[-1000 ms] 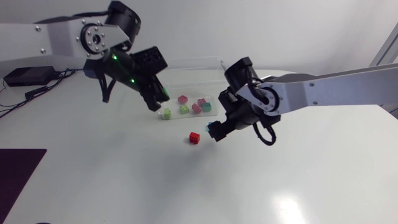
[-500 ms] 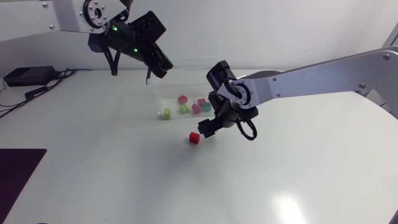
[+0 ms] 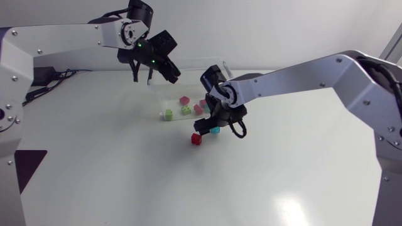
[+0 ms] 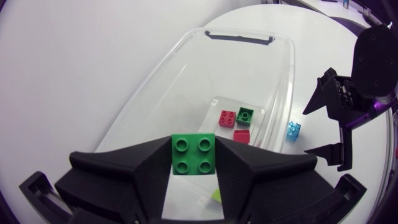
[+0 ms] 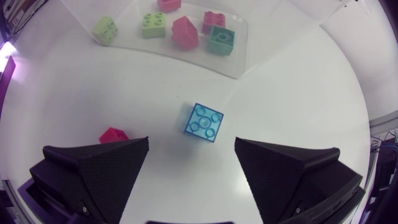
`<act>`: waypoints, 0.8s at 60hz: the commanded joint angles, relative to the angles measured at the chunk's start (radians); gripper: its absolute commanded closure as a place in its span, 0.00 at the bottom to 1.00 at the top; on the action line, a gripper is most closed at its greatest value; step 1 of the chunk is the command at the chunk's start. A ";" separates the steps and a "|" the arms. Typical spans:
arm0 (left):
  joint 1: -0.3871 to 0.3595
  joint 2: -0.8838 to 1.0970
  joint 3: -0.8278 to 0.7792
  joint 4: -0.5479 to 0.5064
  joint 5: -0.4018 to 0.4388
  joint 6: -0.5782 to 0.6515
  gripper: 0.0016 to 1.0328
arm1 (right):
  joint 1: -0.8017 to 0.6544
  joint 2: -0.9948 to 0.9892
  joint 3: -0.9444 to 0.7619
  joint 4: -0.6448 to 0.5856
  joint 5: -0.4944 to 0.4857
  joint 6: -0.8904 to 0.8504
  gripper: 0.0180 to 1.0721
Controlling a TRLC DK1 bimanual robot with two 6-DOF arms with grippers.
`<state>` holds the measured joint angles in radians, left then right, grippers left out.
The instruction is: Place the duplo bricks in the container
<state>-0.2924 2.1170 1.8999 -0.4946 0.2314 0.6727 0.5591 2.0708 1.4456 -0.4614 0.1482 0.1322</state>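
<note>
Head view, container (image 3: 179, 85): clear tub on the table (image 3: 125, 176). The stowed bricks (image 3: 186, 110) lie on its floor, several of them, pink, green and teal among them.
Head view, left gripper (image 3: 173, 73): raised over the container. What it carries cannot be made out from here.
Head view, right gripper (image 3: 207, 127): low over the table, just outside the container's near wall.
Head view, red brick (image 3: 196, 139): on the table outside the container, just in front of the right gripper.
Left wrist view, green brick (image 4: 194, 154): pinched from two sides by the left gripper's fingers, hanging above the container's open inside and not let go.
Left wrist view, blue brick (image 4: 293, 130): on the table just outside the container's wall.
Right wrist view, right gripper: fingers spread wide with the blue brick on the table between them; neither finger touches it.
Right wrist view, red brick: beside one finger, farther from the container than the blue brick.
Done: several bricks in the container.
In hand: green brick, judged ready to drop (it hangs over the tub).
Left: blue brick ungrasped and red brick untouched, so two pickups appear to remain.
</note>
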 commanded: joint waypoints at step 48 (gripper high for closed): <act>0.012 -0.370 -0.329 0.195 0.051 -0.055 0.05 | -0.030 0.224 0.217 -0.122 0.031 0.101 0.26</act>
<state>-0.2886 1.8236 1.6447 -0.3222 0.2760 0.6464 0.5335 2.2532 1.6497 -0.5655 0.1699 0.2028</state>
